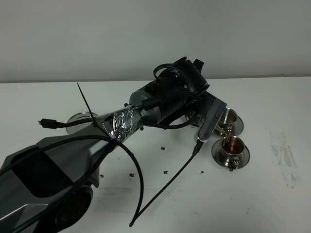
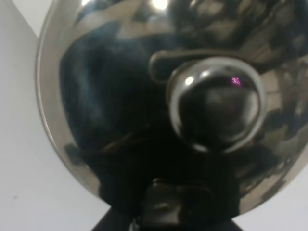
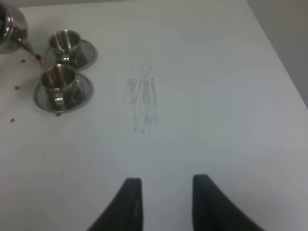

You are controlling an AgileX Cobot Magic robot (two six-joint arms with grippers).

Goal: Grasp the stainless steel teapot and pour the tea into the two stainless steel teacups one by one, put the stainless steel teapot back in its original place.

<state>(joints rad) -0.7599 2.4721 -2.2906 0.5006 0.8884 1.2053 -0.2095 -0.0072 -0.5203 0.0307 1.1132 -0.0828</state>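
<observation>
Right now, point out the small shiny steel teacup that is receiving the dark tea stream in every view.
Exterior high: the small shiny steel teacup sits right of centre, the nearer of two alike.
Left wrist: not in it; the shiny steel teapot fills the picture.
Right wrist: the teacup stands under the teapot's spout.
Shared landmark: the grey scuffed smear, seen in the exterior high and right wrist views.
</observation>
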